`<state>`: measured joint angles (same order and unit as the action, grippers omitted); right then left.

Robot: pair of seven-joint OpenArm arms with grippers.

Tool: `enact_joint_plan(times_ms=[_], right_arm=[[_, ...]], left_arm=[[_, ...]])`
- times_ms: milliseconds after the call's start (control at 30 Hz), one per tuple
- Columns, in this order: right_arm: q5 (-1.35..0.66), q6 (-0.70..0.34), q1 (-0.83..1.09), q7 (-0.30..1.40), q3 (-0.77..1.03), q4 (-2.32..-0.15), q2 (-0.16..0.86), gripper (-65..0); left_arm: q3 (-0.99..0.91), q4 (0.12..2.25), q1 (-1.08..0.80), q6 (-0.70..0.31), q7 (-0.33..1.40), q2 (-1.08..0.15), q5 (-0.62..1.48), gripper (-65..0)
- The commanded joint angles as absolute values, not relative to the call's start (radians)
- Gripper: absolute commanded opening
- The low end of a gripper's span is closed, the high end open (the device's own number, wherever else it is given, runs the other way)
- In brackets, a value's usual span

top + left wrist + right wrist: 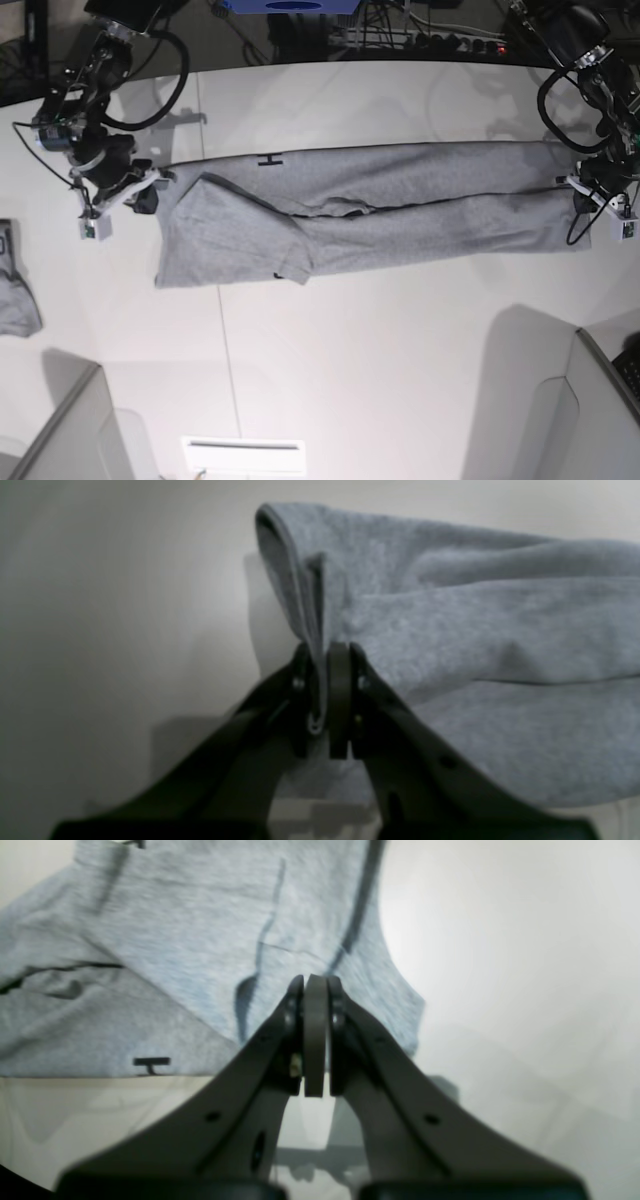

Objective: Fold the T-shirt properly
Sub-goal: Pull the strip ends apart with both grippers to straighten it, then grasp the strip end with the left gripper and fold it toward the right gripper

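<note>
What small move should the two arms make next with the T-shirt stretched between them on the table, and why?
Probably carry the left arm's end across while the right stays put to fold the strip. The T-shirt lies as a long band on the table. The left end effector is shut on one end; the right end effector is shut at the other, though cloth between its jaws is not visible.

Lab — cables [440, 40], white table [400, 340]

A long grey cloth band [17, 295] lies on the white table [380, 340], cables [440, 40] behind.
</note>
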<state>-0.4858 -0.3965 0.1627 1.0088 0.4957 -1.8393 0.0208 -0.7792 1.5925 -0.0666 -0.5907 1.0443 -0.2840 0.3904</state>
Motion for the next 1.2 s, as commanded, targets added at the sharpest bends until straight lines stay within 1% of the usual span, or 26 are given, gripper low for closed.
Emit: enact_joint_plan(times_ms=[0, 100, 233, 433, 533, 700, 933, 1167], right_arm=[[-0.501, -0.398, 0.153, 0.989, 0.499, -1.854, 0.03, -65.0], [-0.503, -0.398, 0.153, 0.989, 0.496, -1.854, 0.03, -65.0], [-0.503, -0.398, 0.154, 0.989, 0.498, -1.854, 0.028, -65.0], [-0.503, -0.398, 0.156, 0.989, 0.499, -1.853, 0.028, -65.0], [-0.503, -0.398, 0.159, 0.989, 0.499, -1.853, 0.028, -65.0], [-0.499, -0.398, 0.159, 0.989, 0.499, -1.853, 0.03, -65.0], [-0.499, -0.397, 0.159, 0.989, 0.499, -1.853, 0.03, -65.0], [-0.498, -0.397, 0.154, 0.989, 0.499, -1.834, 0.03, -65.0]], left_arm=[[-0.765, 1.63, -0.067, -0.59, 1.03, -0.295, 0.403, -65.0], [-0.677, 1.704, -0.105, -0.581, 1.03, -0.295, 0.403, -65.0], [-0.593, 1.788, -0.134, -0.509, 1.03, -0.292, 0.404, -65.0], [-0.478, 1.854, -0.147, -0.456, 1.03, -0.272, 0.409, -65.0], [-0.441, 1.871, -0.148, -0.455, 1.032, -0.251, 0.406, -65.0], [-0.386, 1.911, -0.14, -0.455, 1.093, -0.208, 0.404, -65.0], [-0.332, 1.928, -0.147, -0.453, 1.095, -0.176, 0.404, -65.0], [-0.329, 1.939, -0.142, -0.453, 1.144, -0.114, 0.41, -65.0]])
